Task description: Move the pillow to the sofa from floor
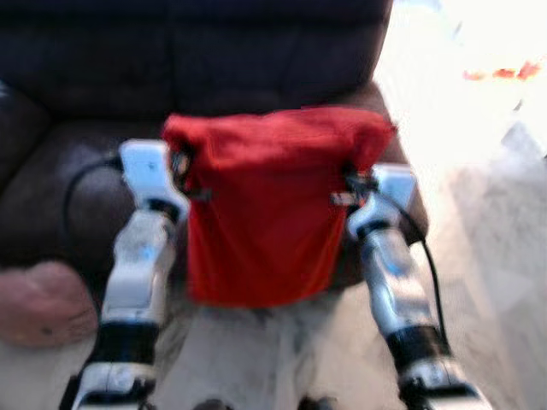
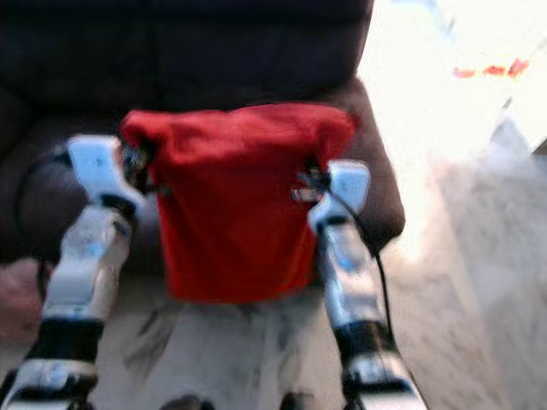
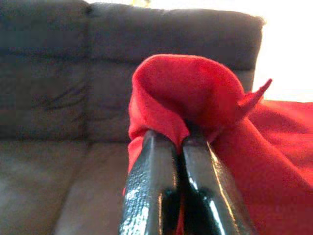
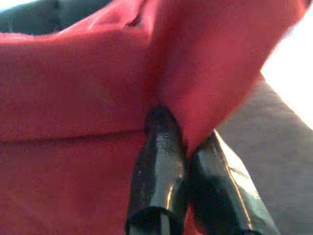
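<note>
While the red pillow [image 1: 261, 205] hung in the air off the floor [image 1: 479, 282], in front of the dark sofa's [image 1: 77, 171] front seat edge, left claw [image 3: 178, 142] was clamped on its upper left corner, right claw [image 4: 183, 142] clamped on its upper right corner. Both eye views blurred.

No text, label, brand, number or sign can be read in these pictures. Nothing is written on the red pillow [image 1: 261, 205] or on the dark sofa [image 3: 58, 73].
</note>
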Tool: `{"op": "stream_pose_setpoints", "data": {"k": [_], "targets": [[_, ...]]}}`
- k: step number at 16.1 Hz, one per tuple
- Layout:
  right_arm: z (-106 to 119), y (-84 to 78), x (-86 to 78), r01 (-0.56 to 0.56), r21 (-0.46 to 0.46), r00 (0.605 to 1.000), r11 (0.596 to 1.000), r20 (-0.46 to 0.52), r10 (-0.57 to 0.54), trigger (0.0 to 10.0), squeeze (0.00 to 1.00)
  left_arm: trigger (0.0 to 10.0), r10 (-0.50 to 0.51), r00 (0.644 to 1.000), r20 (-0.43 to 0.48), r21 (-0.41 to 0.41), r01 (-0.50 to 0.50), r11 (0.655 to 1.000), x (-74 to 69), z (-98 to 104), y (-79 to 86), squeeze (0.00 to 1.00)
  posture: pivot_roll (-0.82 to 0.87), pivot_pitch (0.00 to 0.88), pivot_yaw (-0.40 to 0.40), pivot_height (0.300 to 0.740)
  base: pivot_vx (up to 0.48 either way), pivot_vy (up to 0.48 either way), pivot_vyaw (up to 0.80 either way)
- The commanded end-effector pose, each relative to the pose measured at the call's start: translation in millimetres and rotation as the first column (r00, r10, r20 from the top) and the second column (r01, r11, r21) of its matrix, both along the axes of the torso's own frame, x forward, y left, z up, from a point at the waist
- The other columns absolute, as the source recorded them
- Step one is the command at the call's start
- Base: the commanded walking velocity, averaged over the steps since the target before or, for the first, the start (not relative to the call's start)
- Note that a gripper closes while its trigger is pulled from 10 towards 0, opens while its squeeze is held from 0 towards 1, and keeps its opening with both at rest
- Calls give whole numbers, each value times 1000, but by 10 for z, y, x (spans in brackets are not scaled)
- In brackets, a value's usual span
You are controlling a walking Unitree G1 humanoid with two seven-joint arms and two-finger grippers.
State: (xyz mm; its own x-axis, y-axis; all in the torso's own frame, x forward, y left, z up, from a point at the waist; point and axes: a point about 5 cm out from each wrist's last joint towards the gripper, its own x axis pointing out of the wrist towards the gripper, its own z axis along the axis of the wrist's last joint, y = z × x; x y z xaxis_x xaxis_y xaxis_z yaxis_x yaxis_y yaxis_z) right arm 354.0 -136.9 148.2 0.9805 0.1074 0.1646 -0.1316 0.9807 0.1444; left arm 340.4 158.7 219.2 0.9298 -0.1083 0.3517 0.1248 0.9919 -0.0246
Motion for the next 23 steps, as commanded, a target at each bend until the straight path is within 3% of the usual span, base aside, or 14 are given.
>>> {"op": "stream_pose_setpoints", "data": {"k": [1, 6, 12, 16, 21, 23], "targets": [[191, -2, 26, 10, 9, 996, 1000, 85, -10, 10000, 0, 10000, 3, 996, 90, 39, -7, 999, -28, 259, 51, 0, 191, 163, -25, 740, 311, 0, 0], [90, 79, 0, 1, 17, 999, 1000, 54, -2, 10000, 0, 10000, -17, 994, 108, 64, 10, 998, -1, 329, 37, 0, 201, 137, -1, 740, 312, 0, 0], [282, 48, 78, 33, 36, 993, 999, 112, -37, 10000, 0, 10000, -67, 988, 141, 75, 57, 996, 39, 464, -54, 0, 197, 94, 30, 740, 312, 0, 0], [647, -2, 133, 48, 51, 974, 998, 221, -58, 10000, 0, 10000, -83, 979, 188, 61, 72, 995, 61, 607, -86, 0, 189, 67, 37, 740, 309, 0, 0], [1431, -31, 194, 36, 81, 902, 996, 427, -67, 10000, 0, 10000, -92, 949, 302, 37, 85, 996, 52, 976, -90, 0, 180, 44, 25, 740, 314, 0, 0], [1533, -12, 188, 24, 96, 889, 995, 453, -65, 10000, 0, 10000, -94, 948, 303, 45, 84, 995, 66, 985, -82, 0, 179, 44, 22, 740, 311, 0, 0]]}}
